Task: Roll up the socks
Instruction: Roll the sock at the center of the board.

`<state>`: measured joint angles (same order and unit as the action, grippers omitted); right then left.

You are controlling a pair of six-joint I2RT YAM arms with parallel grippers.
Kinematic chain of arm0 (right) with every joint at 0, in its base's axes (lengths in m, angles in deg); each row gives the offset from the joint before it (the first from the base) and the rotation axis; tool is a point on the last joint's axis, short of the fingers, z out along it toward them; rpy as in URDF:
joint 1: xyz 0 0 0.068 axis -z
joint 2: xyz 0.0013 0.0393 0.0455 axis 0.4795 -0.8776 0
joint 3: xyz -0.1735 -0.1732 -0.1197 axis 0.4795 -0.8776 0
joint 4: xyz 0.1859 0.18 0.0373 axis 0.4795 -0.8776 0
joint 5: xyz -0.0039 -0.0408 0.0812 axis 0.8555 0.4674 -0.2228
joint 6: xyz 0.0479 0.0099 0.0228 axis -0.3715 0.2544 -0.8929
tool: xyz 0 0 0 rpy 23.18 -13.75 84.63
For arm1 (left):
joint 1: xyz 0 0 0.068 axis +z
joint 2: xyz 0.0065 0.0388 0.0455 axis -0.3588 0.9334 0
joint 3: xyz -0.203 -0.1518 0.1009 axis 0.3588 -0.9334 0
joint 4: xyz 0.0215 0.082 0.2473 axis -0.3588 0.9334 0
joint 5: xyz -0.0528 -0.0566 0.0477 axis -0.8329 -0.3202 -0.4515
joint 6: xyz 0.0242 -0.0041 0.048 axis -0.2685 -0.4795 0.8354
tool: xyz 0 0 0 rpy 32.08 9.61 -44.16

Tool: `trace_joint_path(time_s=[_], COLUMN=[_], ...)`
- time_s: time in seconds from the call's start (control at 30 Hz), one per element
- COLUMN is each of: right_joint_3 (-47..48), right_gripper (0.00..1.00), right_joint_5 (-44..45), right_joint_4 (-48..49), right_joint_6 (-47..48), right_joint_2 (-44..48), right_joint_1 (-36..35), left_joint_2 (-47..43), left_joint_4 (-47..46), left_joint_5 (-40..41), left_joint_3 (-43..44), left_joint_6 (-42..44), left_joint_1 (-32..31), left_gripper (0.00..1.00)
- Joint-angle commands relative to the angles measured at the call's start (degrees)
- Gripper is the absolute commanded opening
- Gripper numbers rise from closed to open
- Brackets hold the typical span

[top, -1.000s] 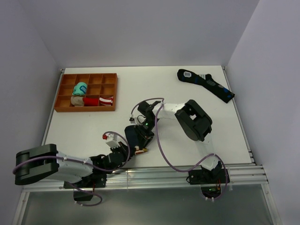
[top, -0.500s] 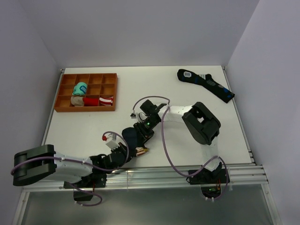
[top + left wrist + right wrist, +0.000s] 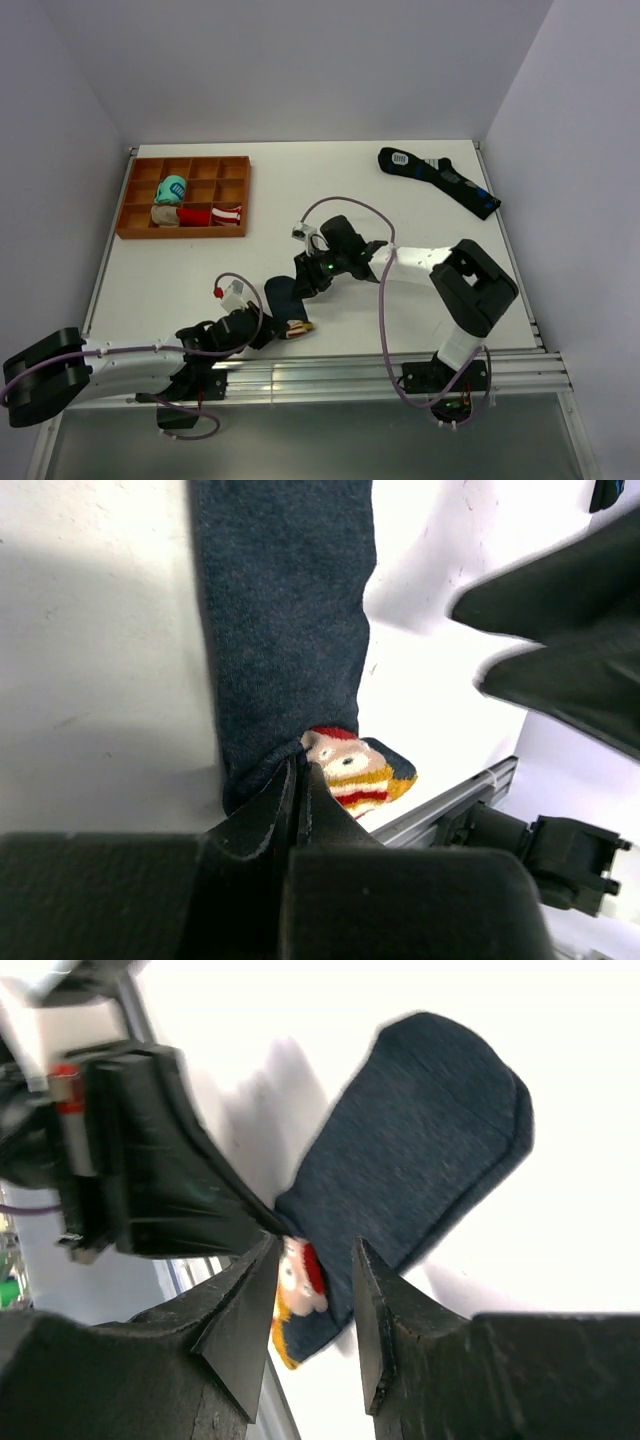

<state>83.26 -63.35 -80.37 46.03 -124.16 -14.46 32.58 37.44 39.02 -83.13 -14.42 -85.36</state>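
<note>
The left fingers (image 3: 262,815) are clenched on the edge of the socks (image 3: 285,630), just beside the coloured patch (image 3: 355,770). The right fingers (image 3: 235,1310) are held apart with nothing gripped (the patch merely shows through the gap). The socks are laid flat and unrolled at 6 o'clock on the worktop (image 3: 200,270), so all the rolling is judged to be left. Since a second ago, the right fingers have been lifted and spread wider, and the socks have been uncovered.
</note>
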Motion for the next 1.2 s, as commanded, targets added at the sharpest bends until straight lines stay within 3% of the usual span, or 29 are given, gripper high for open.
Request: trace_joint_path(time_s=[0.0,0.27,0.43,0.77,1.17], right_joint_3=[-5.84,-21.06,-23.36,-31.17,-30.22], right_gripper=[0.43,0.48,0.50,0.52,0.52], right_joint_5=[0.13,1.62,4.78,8.74,16.74], right_joint_4=[14.57,34.69,37.87,54.03,52.64], right_joint_6=[-3.23,-7.54,-7.63,-11.49,-7.81], right_joint_2=[4.48,9.58,10.11,10.11,7.39], right_joint_1=[0.40,0.22,-0.92,-3.73,-9.44], left_joint_2=[3.48,8.93,9.03,10.69,12.10], left_joint_4=[10.79,6.83,7.36,5.17,2.09], left_joint_5=[-5.61,-12.30,-15.46,-22.49,-26.45], left_joint_3=[-5.13,-4.69,-4.69,-4.69,-5.74], left_joint_6=[2.51,5.93,8.49,13.50,14.12], left_joint_1=[3.60,10.63,14.58,22.23,25.75], left_gripper=[0.00,0.00,0.00,0.00,0.00])
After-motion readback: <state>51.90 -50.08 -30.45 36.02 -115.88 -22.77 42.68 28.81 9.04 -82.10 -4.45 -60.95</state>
